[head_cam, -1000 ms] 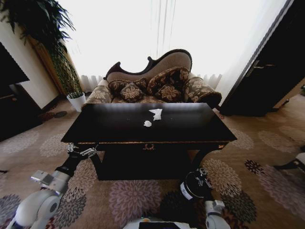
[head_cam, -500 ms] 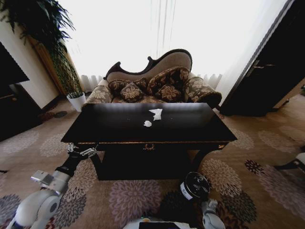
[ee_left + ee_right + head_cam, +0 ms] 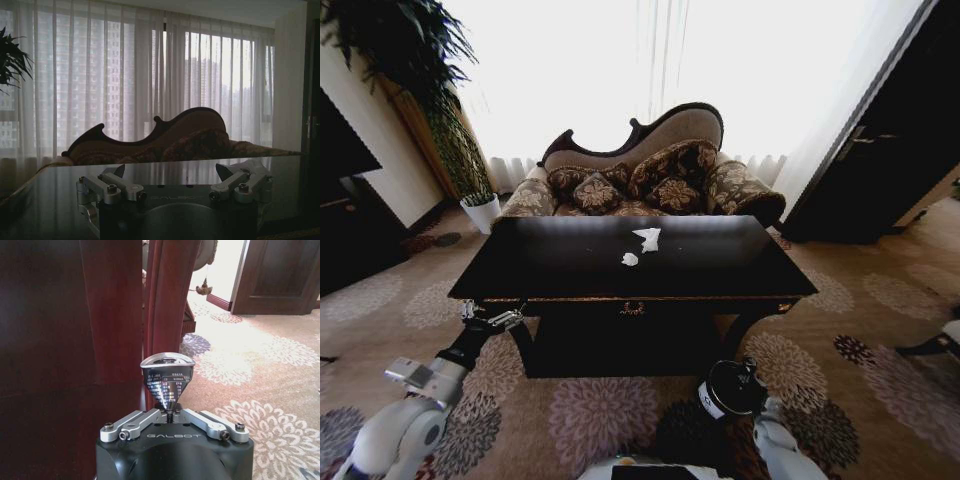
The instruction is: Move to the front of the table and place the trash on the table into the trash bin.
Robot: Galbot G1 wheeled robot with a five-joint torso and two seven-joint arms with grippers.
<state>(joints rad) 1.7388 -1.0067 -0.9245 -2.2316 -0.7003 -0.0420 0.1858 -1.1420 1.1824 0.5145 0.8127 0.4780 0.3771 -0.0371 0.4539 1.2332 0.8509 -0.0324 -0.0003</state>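
The glossy black table (image 3: 570, 270) stands straight ahead, with its gold emblem on the front rail. Two white crumpled paper scraps, the trash (image 3: 647, 238), lie near the middle of its top; the smaller scrap (image 3: 630, 259) is closer to me. The dark trash bin (image 3: 725, 392) with its white label is by the table's front right leg (image 3: 170, 300). My right gripper (image 3: 170, 413) is shut on a small black printed packet. My left gripper (image 3: 492, 318) is open at the table's front left corner, above the tabletop (image 3: 50, 200).
A patterned sofa (image 3: 640, 170) with cushions stands behind the table under bright curtained windows. A white plant pot (image 3: 480, 210) and a dark cabinet (image 3: 350, 200) are at the left, and a dark door (image 3: 880, 150) is at the right. Flowered carpet surrounds the table.
The right arm has moved lower near the table's front right leg. The left arm and the paper scraps have not moved.
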